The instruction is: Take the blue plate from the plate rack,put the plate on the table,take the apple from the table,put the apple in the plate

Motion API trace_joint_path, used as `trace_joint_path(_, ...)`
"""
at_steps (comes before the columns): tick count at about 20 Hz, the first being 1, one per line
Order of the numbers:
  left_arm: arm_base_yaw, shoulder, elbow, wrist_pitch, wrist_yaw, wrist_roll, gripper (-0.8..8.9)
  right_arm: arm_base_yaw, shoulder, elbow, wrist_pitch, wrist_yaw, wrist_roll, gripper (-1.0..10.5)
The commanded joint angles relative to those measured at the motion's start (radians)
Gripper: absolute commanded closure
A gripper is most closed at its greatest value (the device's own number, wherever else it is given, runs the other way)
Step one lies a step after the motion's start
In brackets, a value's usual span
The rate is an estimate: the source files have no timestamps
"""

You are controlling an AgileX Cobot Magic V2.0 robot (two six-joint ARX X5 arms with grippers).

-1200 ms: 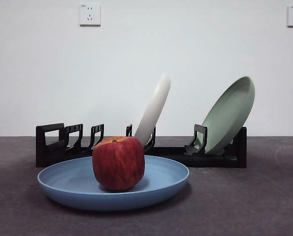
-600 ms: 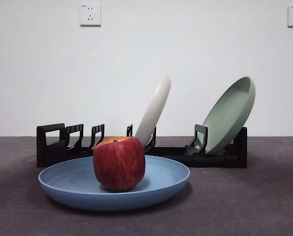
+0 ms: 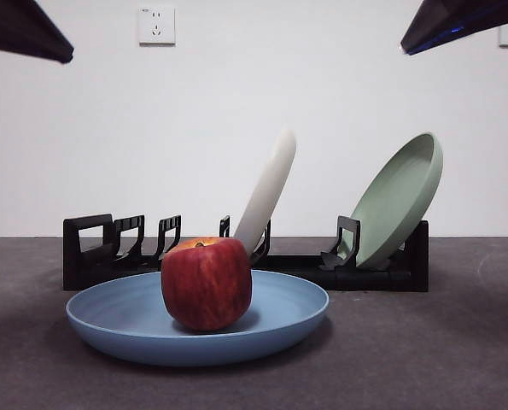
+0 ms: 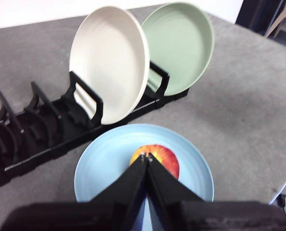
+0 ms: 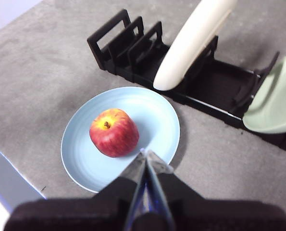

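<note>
The blue plate lies flat on the dark grey table in front of the black plate rack. The dark-red apple stands in the plate's middle. It also shows in the left wrist view and the right wrist view. My left gripper is shut and empty, high above the plate. My right gripper is shut and empty, high above the plate. In the front view both arms show only as dark tips at the top corners.
A cream-white plate leans in the rack's middle slot and a pale green plate leans at its right end. The rack's left slots hold nothing. The table's front edge shows in the right wrist view.
Dark arm tips have appeared at the front view's two top corners. The plate, apple and rack have not moved.
</note>
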Motion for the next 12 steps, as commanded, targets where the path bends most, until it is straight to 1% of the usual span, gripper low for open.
trace_joint_path(1, 0.004, 0.006, -0.001, -0.005, -0.004, -0.006, 8.14, 0.0, -0.005, -0.007, 0.004, 0.003, 0.015, 9.4)
trace_joint_path(9, 0.007, -0.009, -0.001, -0.019, -0.006, 0.001, 8.14, 0.0, -0.007, -0.007, 0.004, 0.003, 0.015, 9.4)
trace_joint_path(10, 0.023, -0.043, -0.001, -0.031, -0.029, 0.08, 8.14, 0.0, -0.007, -0.007, 0.004, 0.003, 0.015, 9.4)
trace_joint_path(11, 0.048, -0.076, -0.001, -0.022, -0.027, 0.121, 8.14, 0.0, -0.007, -0.007, 0.004, 0.003, 0.015, 9.4)
trace_joint_path(12, 0.084, -0.11, -0.001, -0.01, -0.015, 0.142, 8.14, 0.0, -0.007, -0.007, 0.004, 0.003, 0.015, 9.4)
